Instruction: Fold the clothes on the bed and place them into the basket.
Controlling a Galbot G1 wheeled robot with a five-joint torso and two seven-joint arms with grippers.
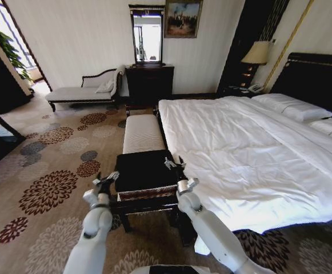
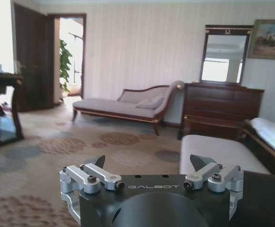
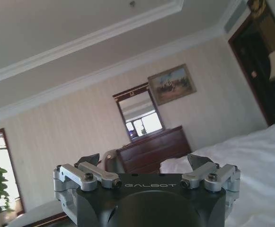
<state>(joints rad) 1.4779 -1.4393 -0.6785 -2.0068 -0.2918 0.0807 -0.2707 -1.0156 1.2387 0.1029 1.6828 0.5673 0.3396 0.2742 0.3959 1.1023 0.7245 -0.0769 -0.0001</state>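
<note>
The bed (image 1: 251,148) spreads its white sheets and pillows across the right, and its sheet (image 3: 260,161) also lies close in the right wrist view. At its foot stands the brown woven basket (image 1: 146,194) on the near end of a bench. Black fabric covers the basket's top, and I cannot tell the clothes apart from it. My left gripper (image 1: 106,181) hangs open by the basket's near left corner, empty (image 2: 149,163). My right gripper (image 1: 174,165) is open over the basket's right edge, beside the bed, with nothing between its fingers (image 3: 144,161).
The white-cushioned bench (image 1: 142,132) runs along the bed's foot. A chaise longue (image 1: 86,91) and a dark dresser with a mirror (image 1: 148,80) stand at the far wall. A lamp (image 1: 256,54) is by the headboard. Patterned carpet lies open to the left.
</note>
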